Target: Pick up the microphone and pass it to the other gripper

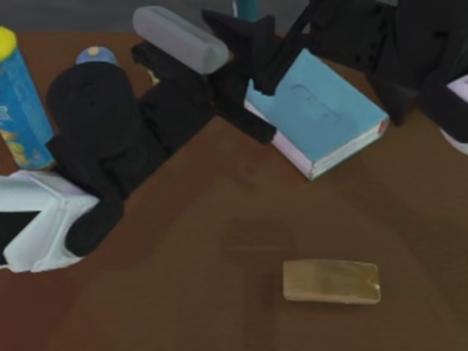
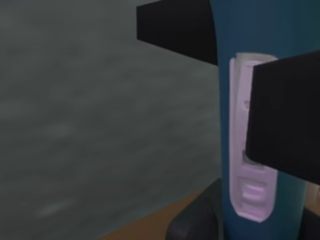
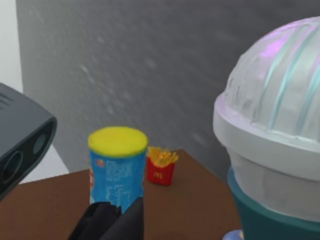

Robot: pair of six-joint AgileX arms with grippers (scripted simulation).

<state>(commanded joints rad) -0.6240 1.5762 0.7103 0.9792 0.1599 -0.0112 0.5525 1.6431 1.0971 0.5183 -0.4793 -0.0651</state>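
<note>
The brown wooden table (image 1: pixel 183 292) fills the top view and carries everything else. The bulky black left arm (image 1: pixel 95 124) rises from its white base at the table's left side and reaches diagonally toward the far middle edge, with a grey capsule-shaped piece (image 1: pixel 179 36) lying on top of its wrist. The black right arm (image 1: pixel 409 44) comes in from the far right corner toward the same spot. A light blue hardcover book with white page edges (image 1: pixel 322 110) lies flat and turned at an angle right of centre, partly under both arms. A tall blue can with a yellow cap (image 1: pixel 18 102) stands upright at the far left edge. A tan rectangular block (image 1: pixel 331 281) lies alone near the front, well apart from the book. The small toy microphone with a teal handle and a ribbed white-grey head (image 3: pixel 280 115) is held off the table at the far middle edge, beyond the book's far corner, handle upright. The left gripper (image 2: pixel 232 75) clamps that handle, one black finger on each side of the white button strip. The right gripper (image 1: pixel 289 51) sits just beside the microphone; its state cannot be told. A small red carton of fries (image 3: pixel 161 167) stands just beside the can.
</note>
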